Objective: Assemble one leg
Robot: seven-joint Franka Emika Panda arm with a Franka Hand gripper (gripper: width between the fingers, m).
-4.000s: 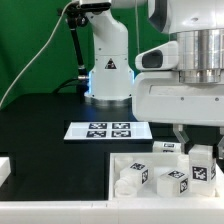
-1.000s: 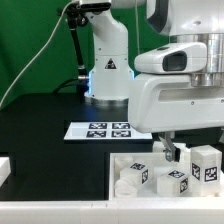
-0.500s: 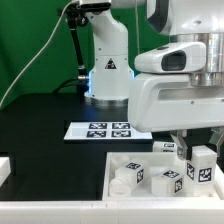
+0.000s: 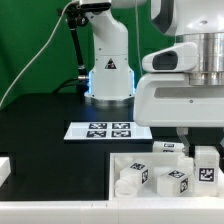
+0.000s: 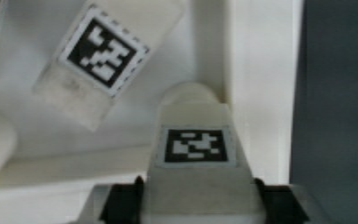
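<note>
- One black worktop (image 4: pixel 40 135) under a green backdrop (image 4: pixel 30 40) carries the marker board (image 4: pixel 104 130).
- Fingers (image 4: pixel 200 142) clamp the leg (image 4: pixel 205 166) over the white tray (image 4: pixel 115 160).

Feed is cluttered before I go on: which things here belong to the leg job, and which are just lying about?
Job in hand:
- leg at the jaws
- gripper

Lying about:
- marker board
- other tagged white blocks in the tray

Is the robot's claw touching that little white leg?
Touching. In the wrist view, the leg sits squeezed between the gripper's two dark fingers, with no gap on either side.
</note>
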